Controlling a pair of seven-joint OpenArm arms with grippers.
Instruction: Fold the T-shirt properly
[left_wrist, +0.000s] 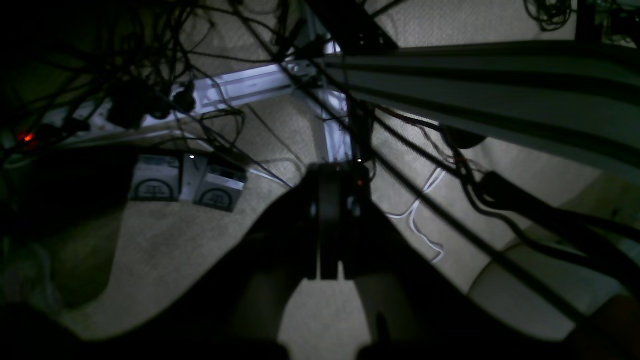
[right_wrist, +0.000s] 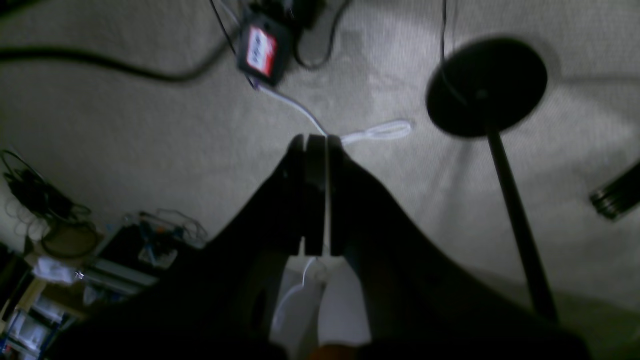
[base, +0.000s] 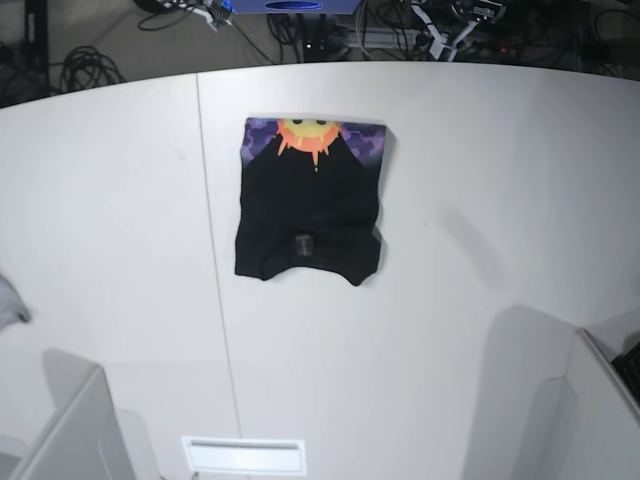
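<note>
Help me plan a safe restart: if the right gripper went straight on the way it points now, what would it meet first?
Probably the carpet, near the looped white cable. The right gripper, jaws closed, aims at the floor; the cable also shows ahead, though depth is unclear.

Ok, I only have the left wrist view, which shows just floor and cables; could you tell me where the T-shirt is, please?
Observer: The T-shirt lies folded into a compact rectangle on the white table.
Operator: Is any print showing?
Observer: Yes, the sun print shows along its far edge.
Operator: And the right gripper?
Observer: The right gripper is shut, holding nothing, over carpet.
</note>
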